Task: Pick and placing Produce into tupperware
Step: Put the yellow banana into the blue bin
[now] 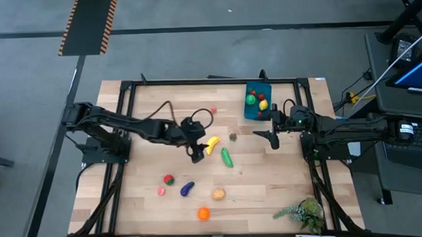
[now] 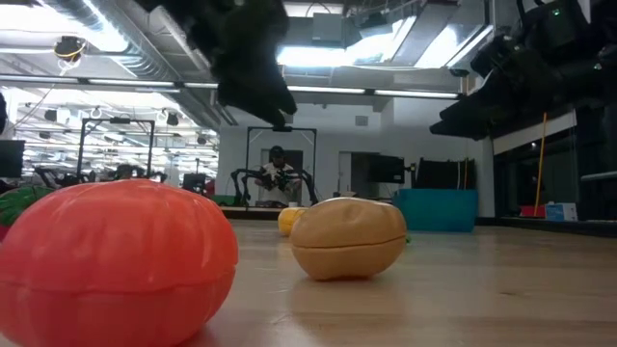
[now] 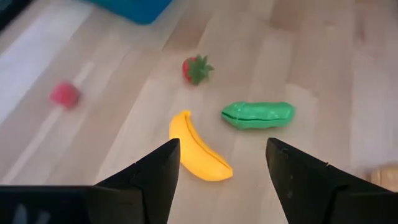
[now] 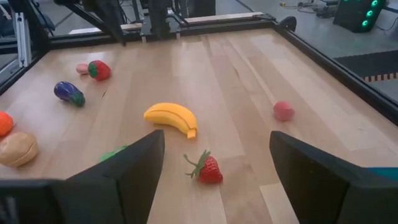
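Orange produce (image 2: 116, 260) is lying nearest the table's front edge while the left claw (image 3: 217, 165), gaping and empty, is hovering over the banana (image 3: 198, 148), probably needing to descend and pinch next.

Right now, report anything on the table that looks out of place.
A leafy plant sprig lies at the table's near right corner, the only thing besides the blue tray that isn't fruit or vegetable. Nothing looks spilled or damaged.

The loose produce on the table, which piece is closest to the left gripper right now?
The yellow banana, lying just beside the open left gripper; the green cucumber lies a little farther, the rest well away.
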